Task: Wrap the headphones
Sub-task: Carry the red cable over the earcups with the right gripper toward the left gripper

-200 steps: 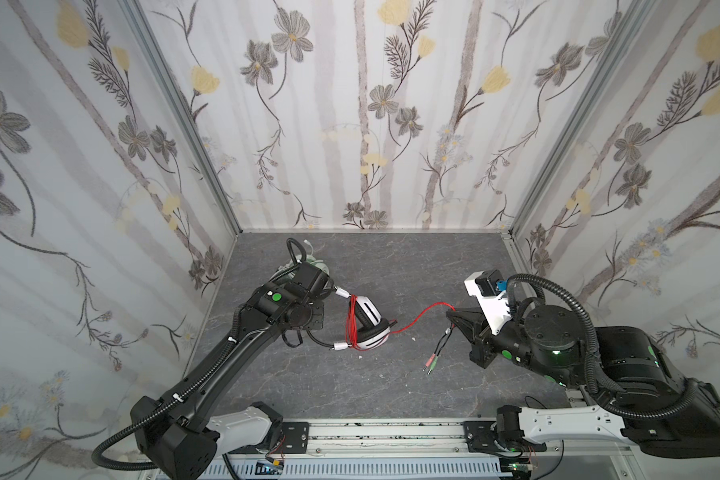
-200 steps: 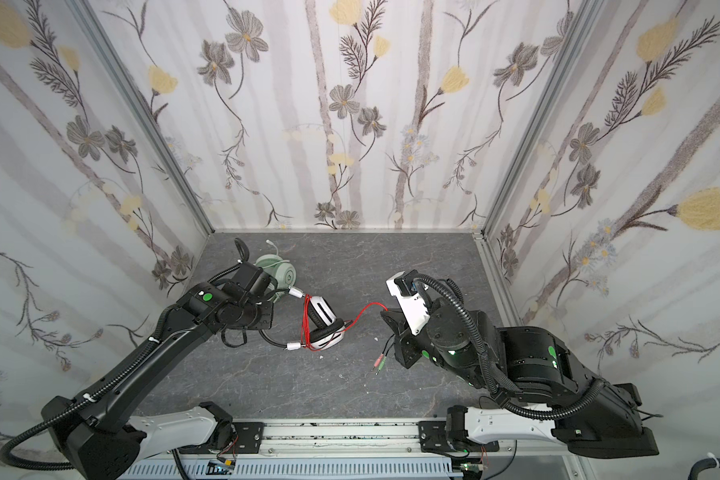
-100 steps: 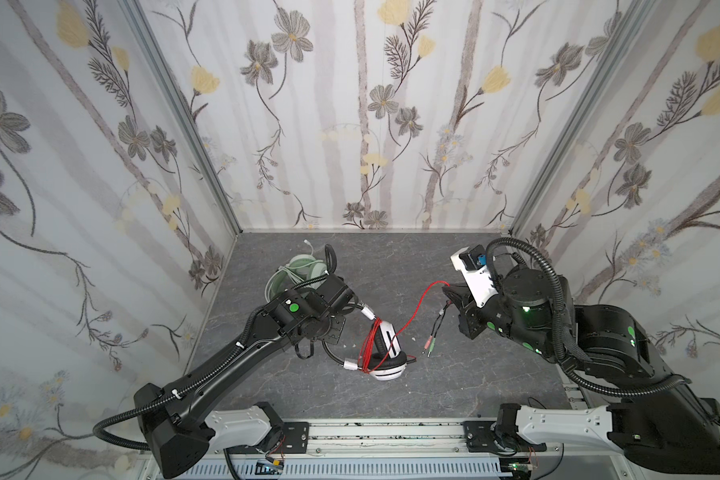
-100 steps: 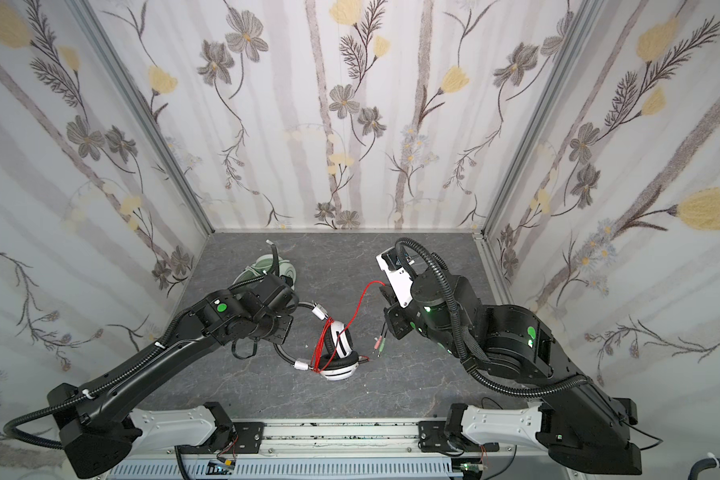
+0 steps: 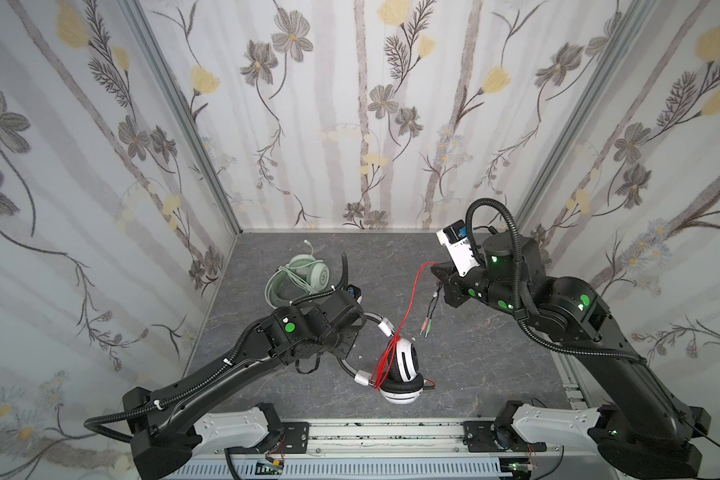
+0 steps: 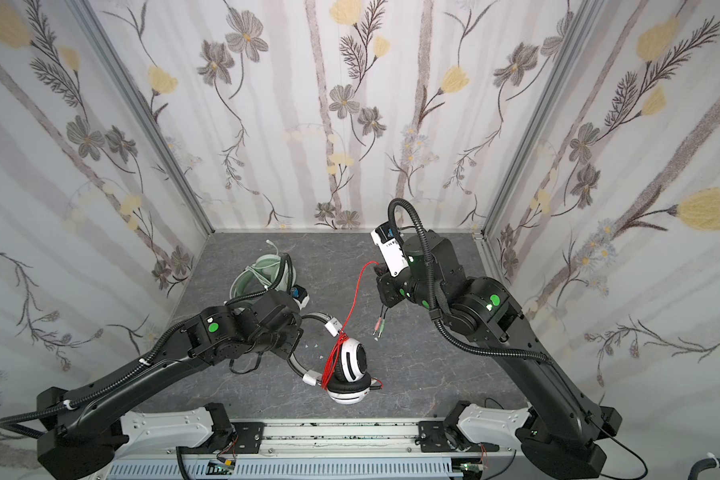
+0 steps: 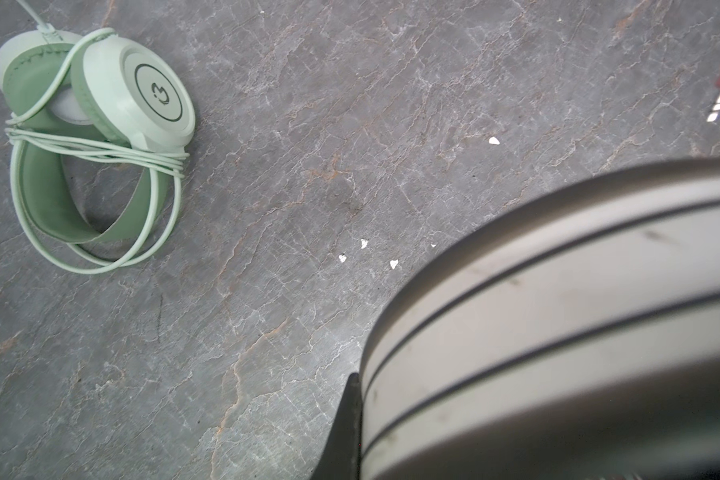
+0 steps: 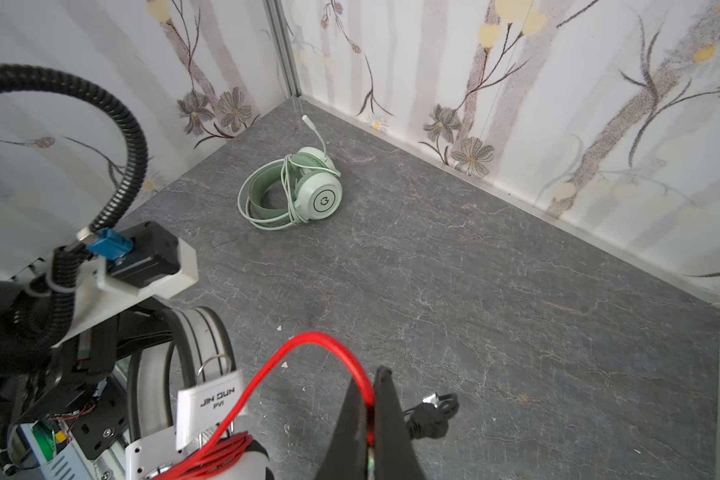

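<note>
The white-and-black headphones (image 5: 404, 362) (image 6: 352, 362) hang over the front middle of the floor. My left gripper (image 5: 361, 326) (image 6: 299, 328) is shut on their headband (image 7: 558, 311), which fills much of the left wrist view beside one dark finger (image 7: 351, 409). Several turns of thin red cable (image 5: 408, 309) (image 6: 351, 301) circle the ear cups, and one strand rises to my right gripper (image 5: 438, 275) (image 6: 378, 271) (image 8: 368, 399), shut on it. The plugs (image 5: 424, 330) dangle below. The mint green headphones (image 5: 304, 274) (image 6: 262, 270) (image 8: 304, 191) lie wrapped at the back left.
Floral walls close in the grey stone floor (image 5: 474, 357) on three sides. Small white flecks (image 7: 364, 243) lie on the floor near the held headset. A black cable splitter (image 8: 433, 415) hangs just past my right jaws.
My left arm has carried the white headset toward the front and turned it. My right gripper has carried the red cable toward the back, drawing the strand taut.
</note>
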